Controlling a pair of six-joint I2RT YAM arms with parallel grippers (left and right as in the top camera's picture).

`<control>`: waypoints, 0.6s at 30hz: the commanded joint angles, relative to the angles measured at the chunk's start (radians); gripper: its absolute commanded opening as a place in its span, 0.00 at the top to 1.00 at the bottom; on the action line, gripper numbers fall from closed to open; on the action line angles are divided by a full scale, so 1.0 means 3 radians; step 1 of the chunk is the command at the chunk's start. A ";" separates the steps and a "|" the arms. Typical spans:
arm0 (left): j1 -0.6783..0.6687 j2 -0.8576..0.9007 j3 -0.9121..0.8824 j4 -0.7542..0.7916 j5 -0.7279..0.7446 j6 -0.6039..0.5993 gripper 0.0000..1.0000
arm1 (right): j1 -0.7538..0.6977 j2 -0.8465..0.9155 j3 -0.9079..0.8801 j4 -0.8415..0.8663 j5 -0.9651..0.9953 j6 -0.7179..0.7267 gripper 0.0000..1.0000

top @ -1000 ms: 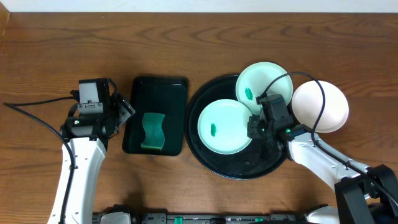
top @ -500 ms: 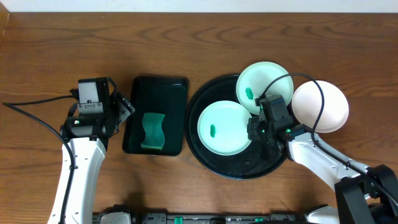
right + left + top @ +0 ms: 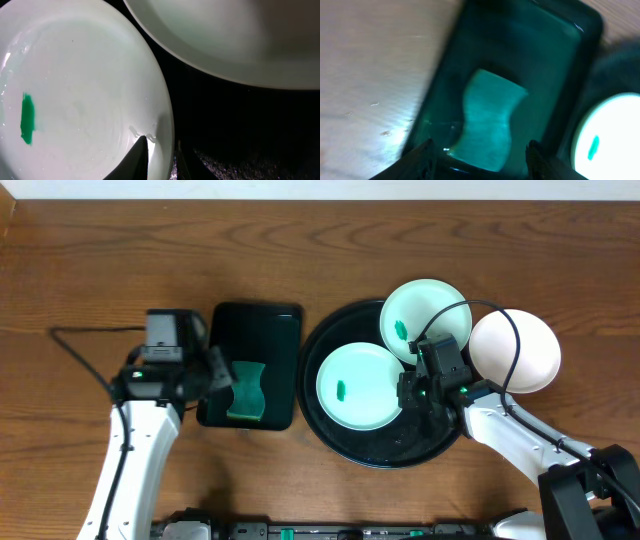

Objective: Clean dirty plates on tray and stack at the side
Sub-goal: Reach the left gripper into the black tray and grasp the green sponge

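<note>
Inside the round black tray (image 3: 385,452) lies a pale mint plate (image 3: 358,385) with a small green smear (image 3: 27,119). A second mint plate (image 3: 425,315), also smeared, overlaps the tray's far rim. A white bowl (image 3: 515,350) rests on the table just right of the tray. My right gripper (image 3: 405,392) is at the near plate's right rim. In the right wrist view its fingers (image 3: 141,156) straddle that rim (image 3: 165,125), standing narrowly open. My left gripper (image 3: 481,160) hangs open over the green sponge (image 3: 487,120).
The sponge (image 3: 246,390) lies in a smaller rectangular black tray (image 3: 255,320) left of the round tray. Cables trail from both arms across the wooden table (image 3: 300,240). The left arm's body (image 3: 165,370) sits at that small tray's left edge.
My left arm has swung right, bringing its gripper over the rectangular tray and the sponge. The near mint plate has shifted slightly left. The right arm has hardly moved.
</note>
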 commanded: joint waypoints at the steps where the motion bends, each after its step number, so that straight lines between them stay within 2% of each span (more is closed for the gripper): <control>1: -0.0198 0.0136 0.0022 -0.0064 0.0126 0.0351 0.44 | 0.0004 -0.0015 -0.0017 0.0000 -0.0014 0.0014 0.83; 8: -0.0275 0.0702 0.0140 -0.0309 0.0050 0.0361 0.44 | 0.0004 -0.0015 -0.0017 0.0013 -0.0014 0.0014 0.81; 18: -0.0275 0.1307 0.0140 0.0025 0.0051 0.0436 0.44 | 0.0004 -0.0015 -0.0017 0.0024 -0.0014 0.0014 0.81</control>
